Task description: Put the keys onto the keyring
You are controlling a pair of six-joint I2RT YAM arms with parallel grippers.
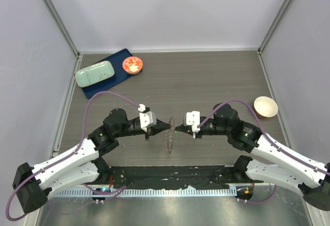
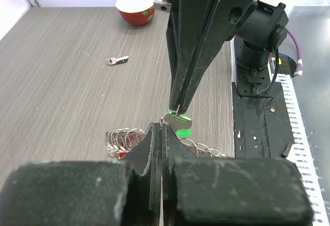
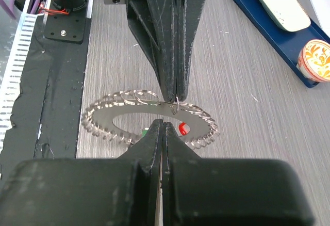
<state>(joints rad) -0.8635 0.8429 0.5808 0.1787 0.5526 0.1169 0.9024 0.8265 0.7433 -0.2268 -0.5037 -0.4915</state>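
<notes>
The keyring (image 1: 169, 134), a grey metal disc fringed with small silvery rings, is held upright above the table between my two arms. My left gripper (image 1: 163, 128) is shut on its rim; the right wrist view shows those fingers (image 3: 172, 89) pinching the ring's (image 3: 113, 116) far edge. My right gripper (image 1: 177, 128) is shut on a small key with a green tag (image 2: 179, 121), held against the ring (image 2: 121, 137). Its fingertips (image 2: 180, 99) pinch the key's head. A red tag (image 3: 183, 128) shows just behind the ring, right of my right gripper (image 3: 162, 126).
A loose small key (image 2: 117, 60) lies on the wooden table towards the red bowl (image 2: 135, 6), which looks beige from above (image 1: 265, 107). A blue tray (image 1: 119, 60) at the back left holds a pale green case (image 1: 95, 74) and a patterned dish (image 1: 132, 64). A black mat (image 1: 170, 177) lines the near edge.
</notes>
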